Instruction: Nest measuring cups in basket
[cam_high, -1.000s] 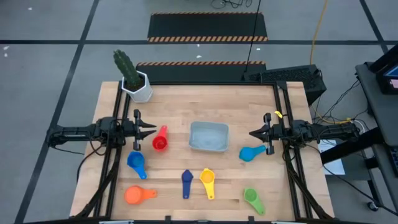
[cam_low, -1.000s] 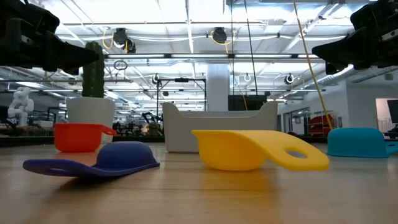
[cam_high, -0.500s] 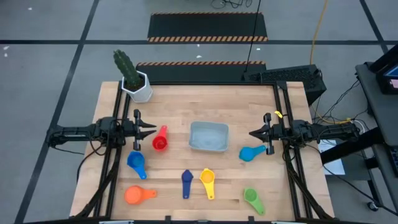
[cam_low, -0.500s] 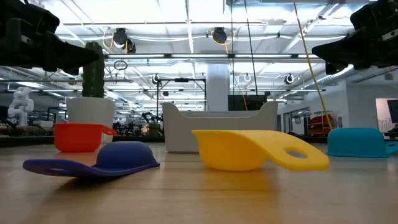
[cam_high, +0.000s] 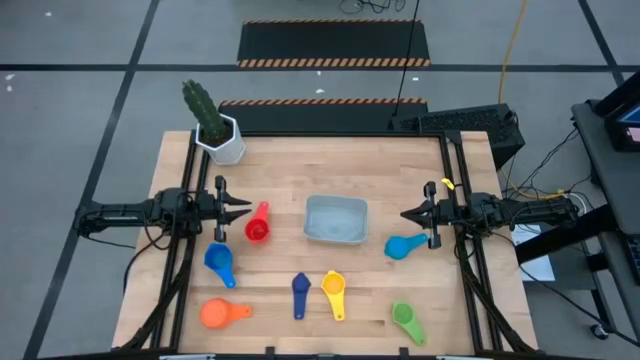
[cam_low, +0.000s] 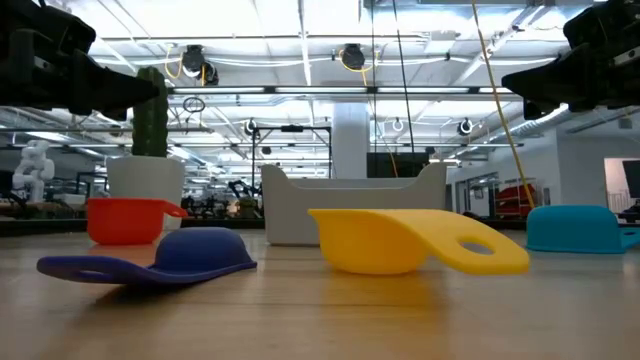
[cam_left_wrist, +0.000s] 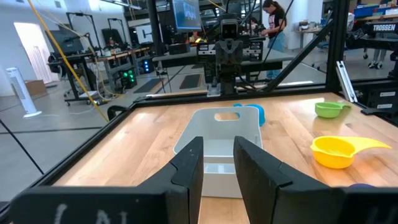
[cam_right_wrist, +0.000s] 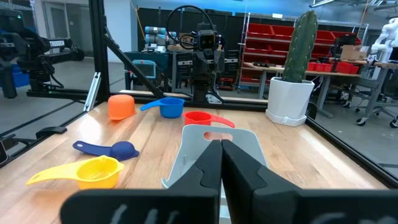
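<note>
The pale grey-blue basket sits mid-table on its base. Seven measuring cups lie around it: red, blue, orange, navy, yellow, green and light blue. The navy cup lies bowl-down. My left gripper hovers open at the left side, just beyond the red cup. My right gripper hovers shut at the right side, above the light blue cup's far edge. Both point level at the basket and touch nothing.
A cactus in a white hexagonal pot stands at the far left corner. Black frame rails run along the table's left and right sides. Bare wood lies between the basket and the far edge.
</note>
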